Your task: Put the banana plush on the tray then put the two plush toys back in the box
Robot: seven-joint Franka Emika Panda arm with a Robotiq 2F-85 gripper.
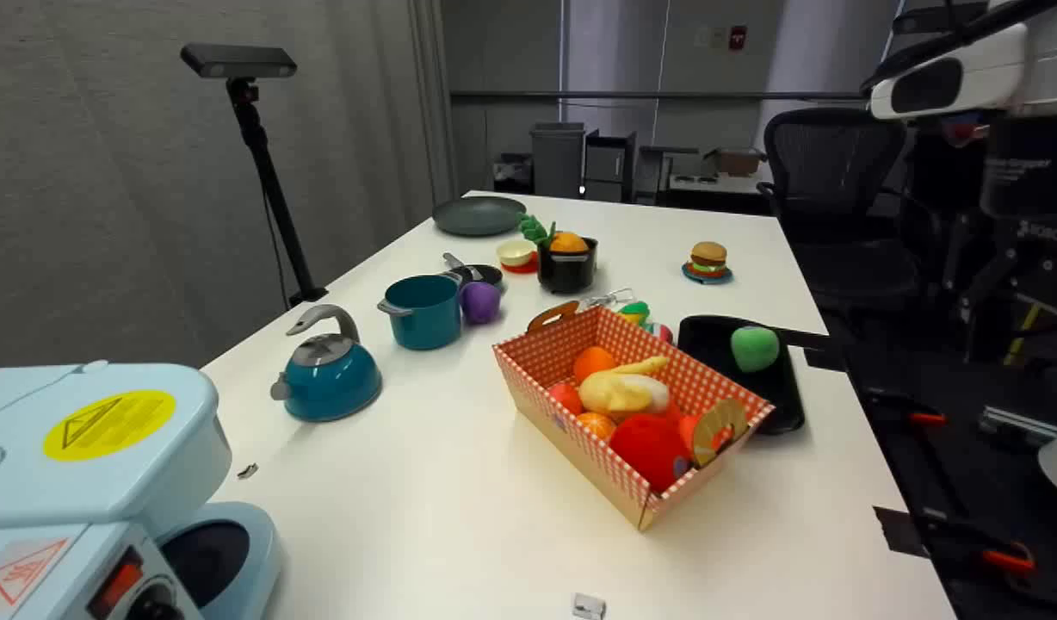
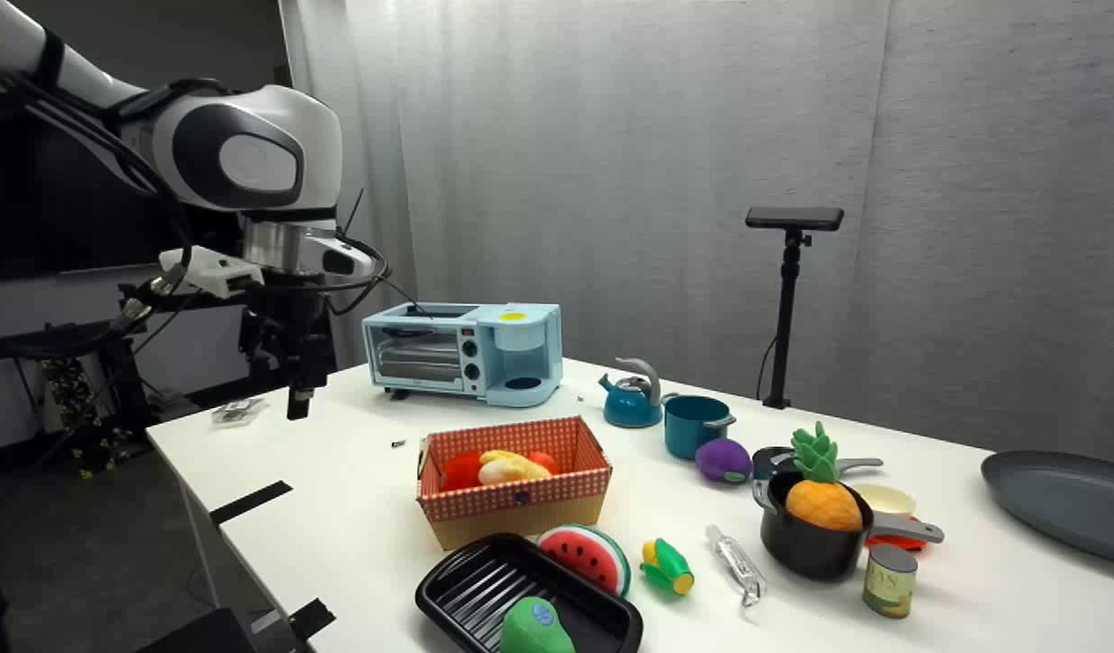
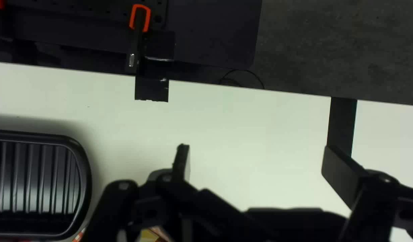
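The banana plush lies in the box among orange and red plush toys; it also shows in an exterior view. The box has red-and-white checked sides; it also shows in an exterior view. The black tray stands beside the box and shows at the left of the wrist view. The round green plush lies on the tray in both exterior views. My gripper is open and empty above the table near its edge, apart from tray and box; it also shows in an exterior view.
A watermelon plush touches the tray's side, near a corn plush and a whisk. A black pot holds a pineapple plush. A kettle, teal pot, purple plush and toaster oven stand beyond.
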